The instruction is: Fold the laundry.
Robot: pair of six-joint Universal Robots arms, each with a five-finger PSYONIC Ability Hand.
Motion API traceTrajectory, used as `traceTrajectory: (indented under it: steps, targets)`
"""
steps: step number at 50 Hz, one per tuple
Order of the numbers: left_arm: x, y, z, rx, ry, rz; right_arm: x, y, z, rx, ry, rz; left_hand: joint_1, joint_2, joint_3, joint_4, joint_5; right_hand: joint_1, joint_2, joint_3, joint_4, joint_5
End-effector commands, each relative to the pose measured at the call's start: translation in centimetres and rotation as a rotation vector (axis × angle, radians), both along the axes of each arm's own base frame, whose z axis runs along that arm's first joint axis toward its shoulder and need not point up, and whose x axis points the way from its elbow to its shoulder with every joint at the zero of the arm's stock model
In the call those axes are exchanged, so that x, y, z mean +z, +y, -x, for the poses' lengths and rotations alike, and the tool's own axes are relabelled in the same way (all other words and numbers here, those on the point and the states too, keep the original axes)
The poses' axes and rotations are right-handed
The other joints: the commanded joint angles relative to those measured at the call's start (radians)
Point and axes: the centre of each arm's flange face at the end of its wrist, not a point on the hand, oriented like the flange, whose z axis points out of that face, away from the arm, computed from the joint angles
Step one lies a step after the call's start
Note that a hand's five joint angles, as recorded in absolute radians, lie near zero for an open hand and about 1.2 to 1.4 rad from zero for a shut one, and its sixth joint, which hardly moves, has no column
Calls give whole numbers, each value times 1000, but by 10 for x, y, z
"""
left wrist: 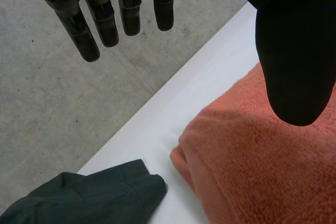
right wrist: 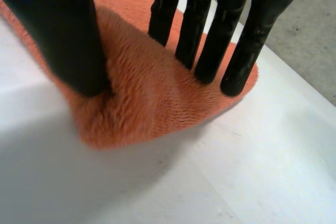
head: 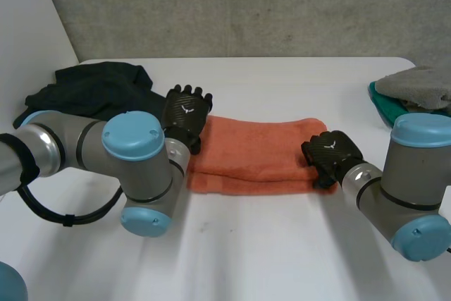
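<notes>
**Towel folded at mid-table, right hand closed on one end**

Orange towel (head: 254, 153) (left wrist: 262, 171) (right wrist: 147, 98) is seen folded into a long band across the middle of the white table (head: 282, 244). Its right end is held by the right hand (head: 332, 156) (right wrist: 68, 35): the thumb is pressed into the pile on one side and the straight fingers (right wrist: 210, 40) on the other, with the cloth humped between them and its near edge raised slightly off the table. The left hand (head: 185, 114) (left wrist: 296, 51) is placed at the towel's left end, its fingers (left wrist: 105, 19) straight and spread, its thumb over the cloth, and nothing is held in it. A dark garment (head: 91, 89) (left wrist: 89, 198) is heaped just beyond that end, near the towel's corner but apart from it. A grey cloth (head: 416, 86) is laid on a teal object (head: 384, 107) at the table's right edge, well apart from the towel.
</notes>
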Motion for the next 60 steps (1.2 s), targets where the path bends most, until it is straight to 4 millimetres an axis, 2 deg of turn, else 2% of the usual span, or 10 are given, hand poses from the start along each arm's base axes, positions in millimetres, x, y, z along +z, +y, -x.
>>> traceTrajectory:
  steps: [1, 11, 18, 22, 26, 36, 37, 40, 51, 60]
  targets:
    - [-6, 3, -3, 2, -14, -17, -2, -15, 12, -31, 24, 30, 20, 20, 23, 17, 12, 736, 607, 610, 622, 649]
    - [7, 14, -15, 11, -18, -20, 8, -21, 71, -121, 193, 5, -9, -9, -7, -12, -17, 736, 607, 610, 622, 649]
    - [23, 21, -31, 31, -6, -14, 32, -26, 77, -76, 318, 109, -24, -24, -21, -27, -32, 736, 607, 610, 622, 649]
    - [29, 26, -33, 32, 0, -10, 48, -28, 55, 13, 358, 218, -41, -41, -39, -44, -49, 736, 607, 610, 622, 649]
    - [32, 29, -36, 35, 1, -9, 65, 4, -16, 271, 312, 360, -50, -50, -48, -53, -58, 736, 607, 610, 622, 649]
    - [44, 31, -39, 42, 20, 15, 31, 72, -88, 630, 207, 390, -56, -56, -54, -59, -64, 736, 607, 610, 622, 649]
    - [46, 31, -38, 41, 26, 21, 31, 72, -88, 621, 197, 386, -59, -59, -56, -62, -67, 275, 145, 149, 161, 188]
    - [51, 31, -35, 35, 47, 29, 35, 69, -86, 562, 165, 351, -56, -56, -54, -59, -64, -485, -615, -612, -600, -573]
    - [86, 50, 14, -97, 237, 66, 100, 0, -9, 42, -427, 43, -41, -41, -39, -45, -49, -485, -615, -612, -600, -573]
    - [48, 73, 62, -233, 204, -68, 76, -18, 2, -66, -435, -186, -18, -18, -15, -21, -26, -485, -615, -612, -600, -573]
